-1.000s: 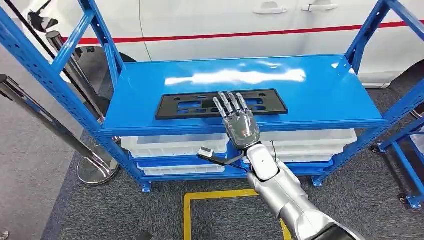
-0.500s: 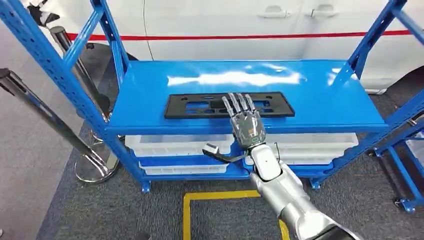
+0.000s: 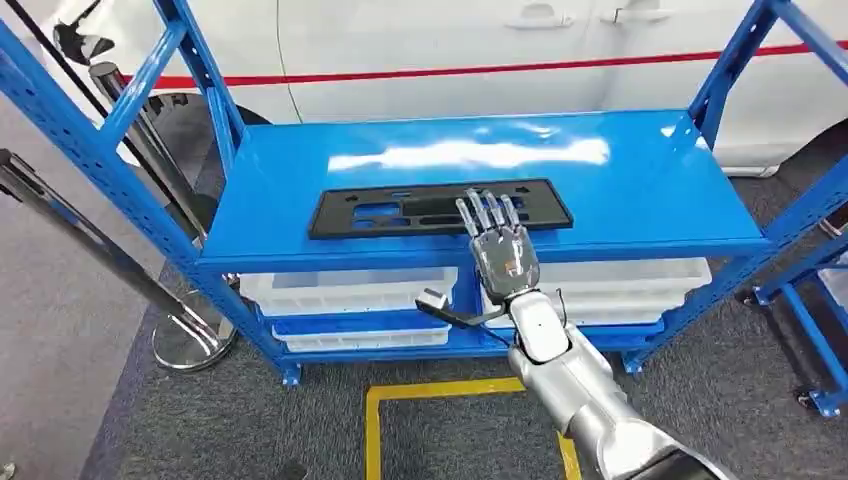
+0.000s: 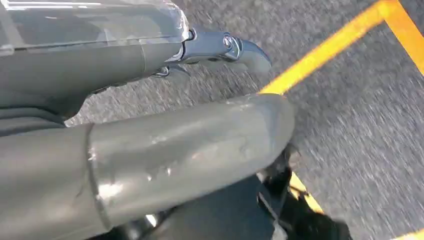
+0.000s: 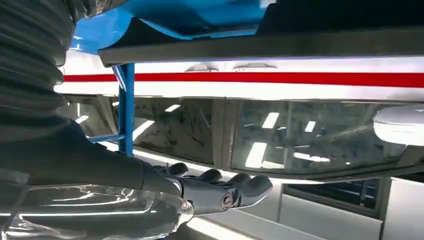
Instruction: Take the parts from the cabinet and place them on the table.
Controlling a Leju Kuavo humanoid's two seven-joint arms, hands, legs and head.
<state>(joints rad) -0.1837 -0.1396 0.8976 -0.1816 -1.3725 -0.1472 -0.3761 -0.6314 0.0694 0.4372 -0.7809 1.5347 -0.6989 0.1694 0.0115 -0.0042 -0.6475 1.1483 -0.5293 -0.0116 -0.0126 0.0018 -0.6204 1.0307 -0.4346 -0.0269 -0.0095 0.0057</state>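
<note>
Lying flat on the upper shelf (image 3: 640,190) of the blue rack (image 3: 90,150), the black part (image 3: 420,208) is being kept near the front edge, with its long side along that edge. It is a long, flat black plate with several cut-out slots. The right hand (image 3: 503,250) is being held over the right portion of the black part, with the fingers (image 3: 488,212) stretched straight and a little apart above it; nothing is being grasped, and whether the fingertips are touching the plate cannot be told. In the right wrist view the right hand's fingers (image 5: 225,192) are being shown extended side by side, with a white car (image 5: 300,80) with a red stripe behind them. The left hand (image 4: 150,125) is being seen above grey carpet (image 4: 360,125) crossed by a yellow line (image 4: 325,50); it is released. White trays (image 3: 350,290) are being kept on the lower shelves of the rack.
</note>
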